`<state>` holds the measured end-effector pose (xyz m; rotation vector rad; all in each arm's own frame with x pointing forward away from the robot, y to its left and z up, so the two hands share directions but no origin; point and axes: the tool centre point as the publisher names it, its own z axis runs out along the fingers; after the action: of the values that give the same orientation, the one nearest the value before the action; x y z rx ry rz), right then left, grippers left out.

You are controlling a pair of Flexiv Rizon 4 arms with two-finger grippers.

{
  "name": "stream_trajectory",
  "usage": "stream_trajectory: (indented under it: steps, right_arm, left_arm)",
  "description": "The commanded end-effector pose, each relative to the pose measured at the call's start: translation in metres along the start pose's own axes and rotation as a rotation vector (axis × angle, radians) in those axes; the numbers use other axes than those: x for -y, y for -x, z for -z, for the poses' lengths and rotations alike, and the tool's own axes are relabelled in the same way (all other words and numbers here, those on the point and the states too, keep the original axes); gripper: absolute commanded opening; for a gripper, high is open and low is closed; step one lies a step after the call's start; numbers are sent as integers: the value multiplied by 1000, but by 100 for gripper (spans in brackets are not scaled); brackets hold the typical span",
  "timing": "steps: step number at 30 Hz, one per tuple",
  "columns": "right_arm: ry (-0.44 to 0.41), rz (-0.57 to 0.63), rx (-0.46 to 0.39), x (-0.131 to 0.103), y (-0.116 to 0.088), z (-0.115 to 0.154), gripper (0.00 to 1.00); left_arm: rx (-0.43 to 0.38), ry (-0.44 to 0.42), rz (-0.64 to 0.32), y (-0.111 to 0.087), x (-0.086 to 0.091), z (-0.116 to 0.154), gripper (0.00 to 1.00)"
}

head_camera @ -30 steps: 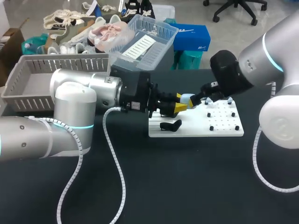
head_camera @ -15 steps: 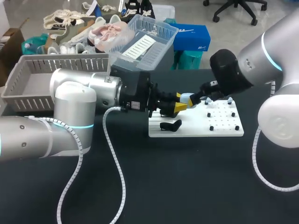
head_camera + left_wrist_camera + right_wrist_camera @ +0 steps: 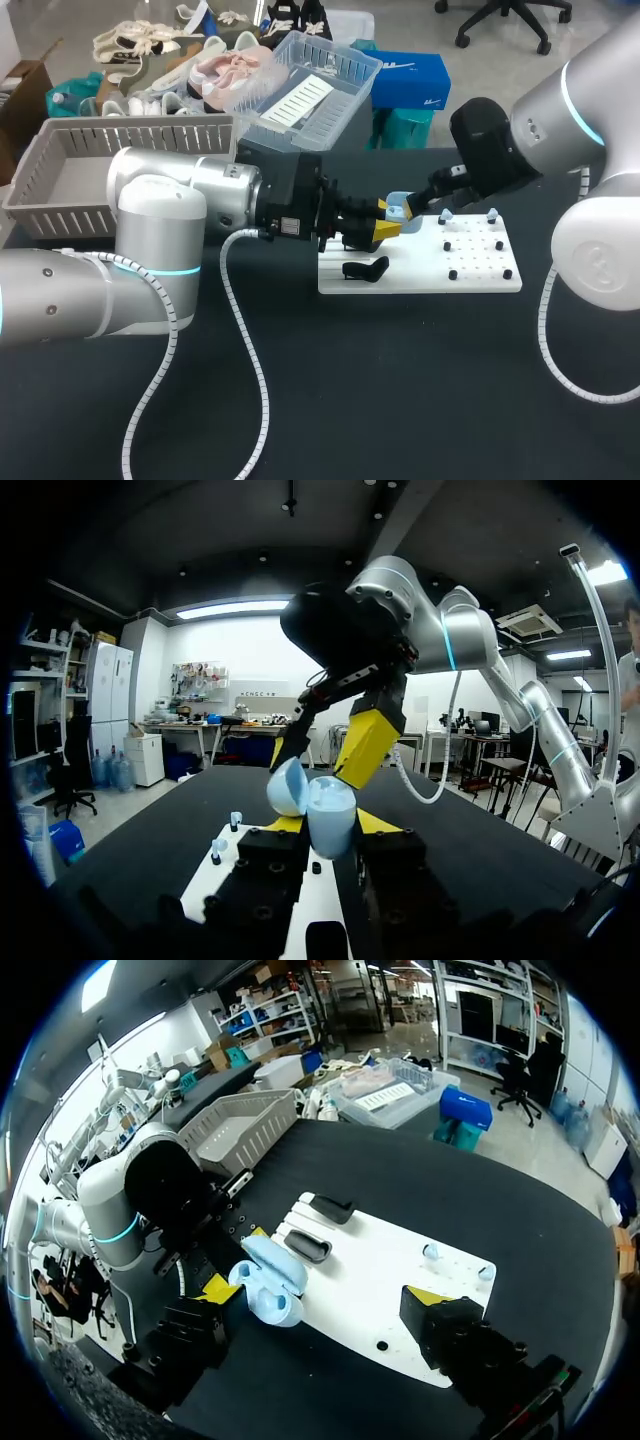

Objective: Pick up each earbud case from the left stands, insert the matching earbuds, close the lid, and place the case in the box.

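Reading from the left: the grey box (image 3: 40, 170) stands at the rear left of the table. The left gripper (image 3: 384, 220) is clamped on the light-blue earbud case (image 3: 397, 208) and holds it above the left end of the white board (image 3: 480, 282), lid open.

Change: a moment ago one fingertip of the right gripper (image 3: 322, 1294) was at the mouth of the case. That gripper has barely moved since. Its fingers are spread and hold nothing.

Judgement: insertion has probably not begun, though the contents of the case cannot be made out. Two earbuds (image 3: 445, 216) remain on the board, and the two black stands are empty. Insertion, lid closure and boxing are outstanding.
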<state>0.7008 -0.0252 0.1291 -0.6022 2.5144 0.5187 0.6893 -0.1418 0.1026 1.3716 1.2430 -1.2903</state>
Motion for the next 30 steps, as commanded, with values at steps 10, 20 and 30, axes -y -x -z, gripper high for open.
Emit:
stream_trajectory:
  steps: [10,20,30]
  right_arm:
    - [-104,22,47,27,18,24,100]
    - [-268,2,27,87,10,37,100]
    - [-371,28,-40,130,-2,28,100]
  left_arm:
    - [0,-1,0,0,-1,-1,0]
    - [-1,-1,-21,1,-1,-1,0]
    - [-30,0,-60,1,-2,-1,0]
